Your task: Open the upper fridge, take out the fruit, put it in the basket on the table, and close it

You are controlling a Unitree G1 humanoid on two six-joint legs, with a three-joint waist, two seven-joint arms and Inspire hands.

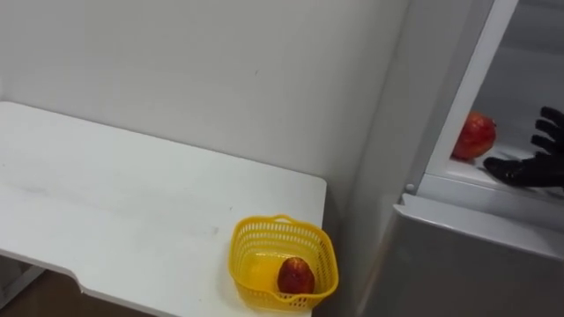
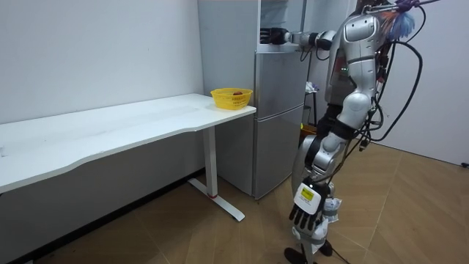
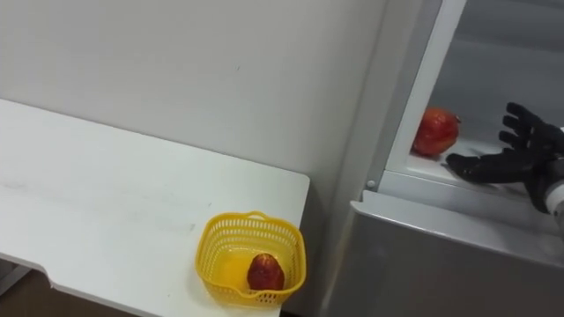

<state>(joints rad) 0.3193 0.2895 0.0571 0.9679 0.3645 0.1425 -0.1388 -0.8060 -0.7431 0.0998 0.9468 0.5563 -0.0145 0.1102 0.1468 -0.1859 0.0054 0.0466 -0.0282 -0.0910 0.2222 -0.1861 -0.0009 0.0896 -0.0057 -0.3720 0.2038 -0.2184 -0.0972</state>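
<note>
A red apple [image 1: 474, 135] lies on the white shelf inside the open upper fridge compartment [image 3: 493, 53]. My right hand [image 3: 515, 157] is inside the compartment, just right of the apple [image 3: 436, 131], open with spread fingers and a small gap to the fruit. In the room view the right hand [image 2: 272, 34] reaches out at the top of the fridge [image 2: 278, 110]. My left hand [image 2: 309, 214] hangs low at my side, fingers relaxed. A yellow basket [image 1: 256, 233] stands on the table's near right corner and holds another red apple [image 1: 296, 276].
The white table [image 1: 132, 202] runs along the wall, left of the fridge. The grey lower fridge door [image 1: 467, 264] is closed below the open compartment. I stand on the wood floor [image 2: 410, 213] in front of the fridge.
</note>
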